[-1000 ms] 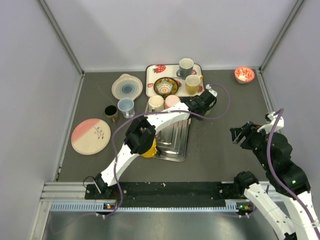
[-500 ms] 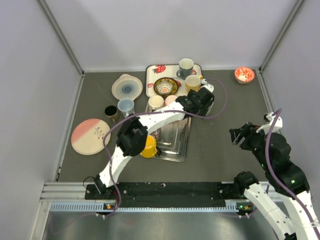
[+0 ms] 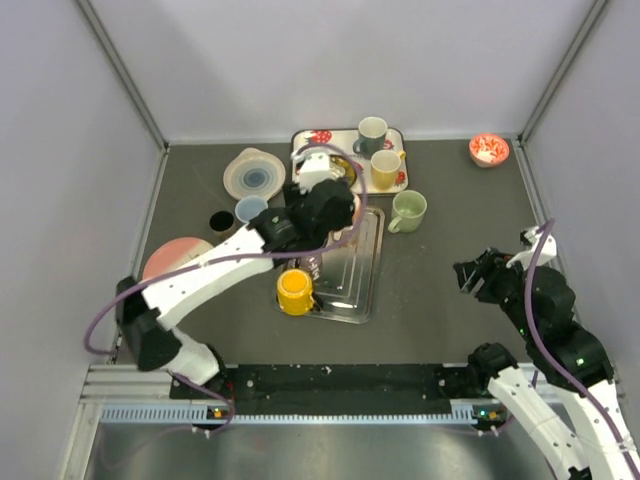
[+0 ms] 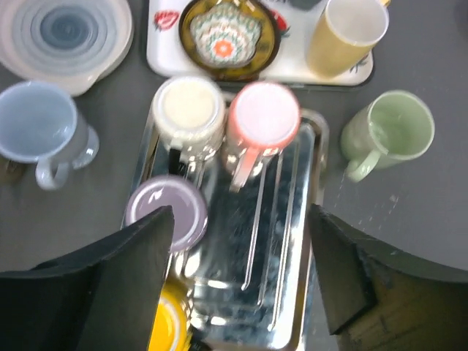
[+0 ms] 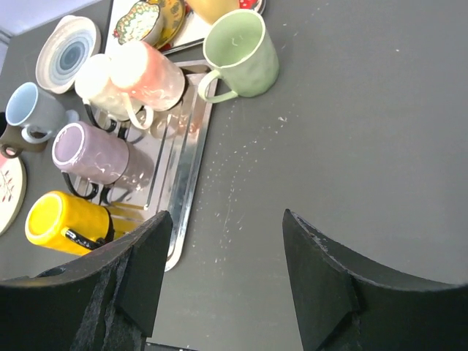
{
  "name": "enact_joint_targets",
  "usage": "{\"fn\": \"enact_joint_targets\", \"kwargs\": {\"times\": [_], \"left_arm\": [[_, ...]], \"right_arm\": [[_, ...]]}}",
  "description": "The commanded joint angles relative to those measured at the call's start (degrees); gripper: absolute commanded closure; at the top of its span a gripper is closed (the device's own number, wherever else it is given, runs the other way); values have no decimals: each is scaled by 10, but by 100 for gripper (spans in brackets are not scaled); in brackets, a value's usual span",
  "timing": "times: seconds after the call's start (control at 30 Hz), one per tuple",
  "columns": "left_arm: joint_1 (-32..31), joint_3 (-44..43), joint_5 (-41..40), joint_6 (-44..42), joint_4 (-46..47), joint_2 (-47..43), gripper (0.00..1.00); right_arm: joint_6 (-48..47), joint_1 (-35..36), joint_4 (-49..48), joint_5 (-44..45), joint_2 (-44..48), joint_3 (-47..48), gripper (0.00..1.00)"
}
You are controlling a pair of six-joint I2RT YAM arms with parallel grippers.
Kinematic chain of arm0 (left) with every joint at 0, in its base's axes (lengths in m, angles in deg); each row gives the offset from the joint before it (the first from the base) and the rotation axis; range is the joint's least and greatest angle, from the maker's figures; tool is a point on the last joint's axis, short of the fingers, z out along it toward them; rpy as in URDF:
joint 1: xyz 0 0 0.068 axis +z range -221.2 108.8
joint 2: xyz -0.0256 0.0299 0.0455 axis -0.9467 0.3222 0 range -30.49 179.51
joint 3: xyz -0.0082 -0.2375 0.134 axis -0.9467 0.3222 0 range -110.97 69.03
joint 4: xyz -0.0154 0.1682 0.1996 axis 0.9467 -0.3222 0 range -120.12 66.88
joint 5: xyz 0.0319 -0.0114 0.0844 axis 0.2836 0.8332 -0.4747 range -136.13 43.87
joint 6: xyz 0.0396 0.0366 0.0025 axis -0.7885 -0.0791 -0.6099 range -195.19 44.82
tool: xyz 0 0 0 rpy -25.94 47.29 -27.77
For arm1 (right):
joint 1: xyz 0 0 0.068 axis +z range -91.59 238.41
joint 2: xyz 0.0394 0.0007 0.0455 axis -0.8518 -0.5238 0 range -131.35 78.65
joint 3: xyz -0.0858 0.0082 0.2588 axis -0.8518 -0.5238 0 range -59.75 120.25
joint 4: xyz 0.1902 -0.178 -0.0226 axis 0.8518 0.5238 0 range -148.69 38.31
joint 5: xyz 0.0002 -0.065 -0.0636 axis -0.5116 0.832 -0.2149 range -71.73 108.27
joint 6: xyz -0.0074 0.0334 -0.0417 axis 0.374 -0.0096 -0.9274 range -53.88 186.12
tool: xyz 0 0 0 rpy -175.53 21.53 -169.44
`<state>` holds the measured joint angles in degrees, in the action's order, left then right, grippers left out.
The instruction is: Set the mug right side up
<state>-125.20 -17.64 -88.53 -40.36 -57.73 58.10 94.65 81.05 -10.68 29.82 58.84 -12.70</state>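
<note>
A pale green mug stands upright, mouth up, on the dark table just right of the metal tray. My left gripper hovers open and empty above the tray, well left of that mug. Upside down on the tray are a cream mug, a pink mug, a purple mug and a yellow mug. My right gripper hangs open over bare table to the right, holding nothing.
A floral tray at the back carries a patterned bowl, a grey mug and a beige mug. Stacked plates, a blue mug, a dark cup and a pink plate lie left. A red bowl sits back right.
My left gripper opened and let go of the green mug, which now stands right of the tray. The left arm then swung back left over the tray. The right arm barely moved.
</note>
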Motion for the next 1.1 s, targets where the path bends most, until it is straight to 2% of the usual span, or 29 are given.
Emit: {"fn": "enact_joint_targets", "kwargs": {"times": [0.0, 0.03, 0.07, 0.1, 0.13, 0.17, 0.23, 0.27, 0.37, 0.4, 0.53, 0.77, 0.93, 1.07], "left_arm": [[-8, 125, 26, 188, -23, -97, 25], [-18, 143, 21, 223, -41, -120, 26], [-27, 156, 11, 308, -67, -127, 23], [-36, 171, 0, 353, -94, -127, 21], [-52, 171, -7, 398, -166, -119, 21], [-59, 166, -6, 500, -206, -110, 21], [-74, 143, 15, 572, -273, -70, 25], [-76, 130, 26, 641, -339, -54, 26], [-79, 58, 85, 723, -439, 17, 33], [-79, 42, 96, 730, -457, 51, 35], [-95, 3, 109, 798, -519, 85, 42], [-99, 77, 115, 836, -472, 41, 41], [-99, 105, 130, 844, -456, 44, 40], [-97, 121, 113, 848, -435, 48, 40]], "right_arm": [[8, 0, -32, -33, -8, -15, 38], [10, 0, -40, -36, -12, -17, 39], [11, 0, -44, -40, -16, -22, 39], [11, 0, -49, -49, -25, -25, 39], [14, 0, -56, -53, -28, -28, 39], [14, 0, -60, -57, -32, -31, 40], [15, 0, -70, -64, -37, -36, 40], [14, 0, -71, -65, -37, -40, 40], [13, 0, -74, -71, -44, -43, 40], [12, 0, -74, -72, -44, -44, 40], [13, 0, -71, -76, -35, -49, 40], [9, 0, -70, -82, -39, -50, 40], [8, 0, -72, -85, -49, -52, 40], [6, 0, -72, -87, -47, -53, 40]]}}
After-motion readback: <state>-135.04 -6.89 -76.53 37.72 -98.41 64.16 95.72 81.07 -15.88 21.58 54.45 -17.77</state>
